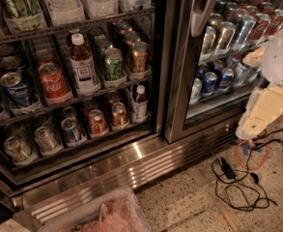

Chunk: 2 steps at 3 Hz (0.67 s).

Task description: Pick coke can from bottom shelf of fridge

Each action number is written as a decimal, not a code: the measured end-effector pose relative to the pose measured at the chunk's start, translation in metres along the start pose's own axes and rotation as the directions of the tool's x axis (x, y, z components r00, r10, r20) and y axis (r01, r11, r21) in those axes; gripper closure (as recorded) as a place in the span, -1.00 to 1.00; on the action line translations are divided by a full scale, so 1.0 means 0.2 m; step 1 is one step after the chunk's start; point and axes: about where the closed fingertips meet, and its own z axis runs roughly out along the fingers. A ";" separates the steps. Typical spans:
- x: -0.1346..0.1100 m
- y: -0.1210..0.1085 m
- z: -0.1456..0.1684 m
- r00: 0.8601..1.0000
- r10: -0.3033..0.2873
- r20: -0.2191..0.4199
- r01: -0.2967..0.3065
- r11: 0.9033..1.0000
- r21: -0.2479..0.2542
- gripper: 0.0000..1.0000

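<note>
The fridge has its left compartment open to view. On the bottom shelf, a wire rack, a small red coke can stands in the middle lane. A blue-and-silver can is to its left and a copper-orange can to its right. My gripper hangs at the cream end of the white arm at the far right. It is low in front of the right glass door, well away from the coke can.
A larger Coke can and a bottle stand on the shelf above. Silver cans fill the bottom shelf's left lanes. A ribbed steel grille runs below. Black cables and an orange loop lie on the floor. A clear bin sits at the bottom.
</note>
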 end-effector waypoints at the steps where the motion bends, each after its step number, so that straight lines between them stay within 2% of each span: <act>1: -0.03 0.01 0.15 0.999 0.014 0.031 -0.014 1.000 -0.005 -1.00; 2: -0.15 0.01 0.39 0.998 0.003 0.066 0.001 0.998 -0.055 -1.00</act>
